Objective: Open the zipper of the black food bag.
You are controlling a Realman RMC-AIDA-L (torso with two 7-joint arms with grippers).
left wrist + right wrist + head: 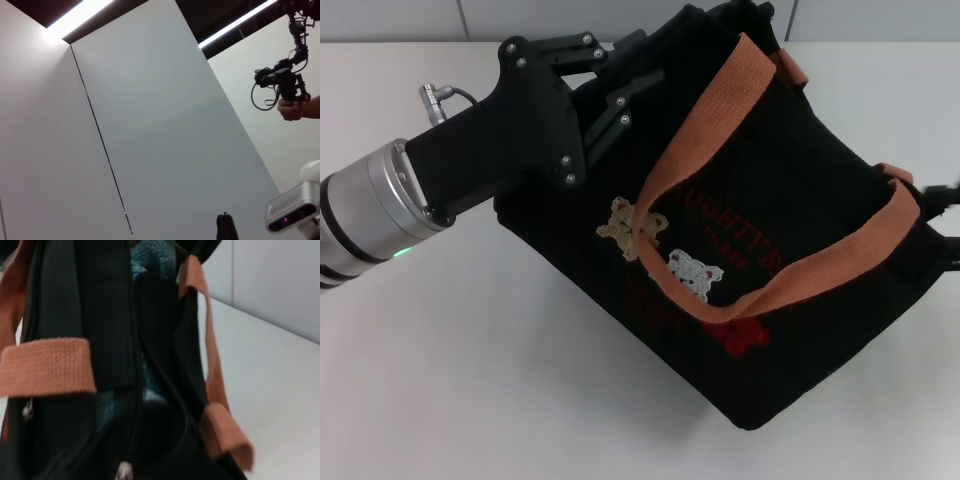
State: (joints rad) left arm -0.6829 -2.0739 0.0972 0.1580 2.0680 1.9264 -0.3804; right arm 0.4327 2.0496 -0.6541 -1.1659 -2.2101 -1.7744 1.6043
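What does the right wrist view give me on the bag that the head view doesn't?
Only the right wrist view shows the zipper along the bag's top, a small metal pull and a gap exposing blue-green lining.

Only the head view shows the left gripper at the bag's far top corner, the bear pictures and the red mark. The right gripper barely shows at the right edge.

Both show the black food bag and its orange-brown straps.
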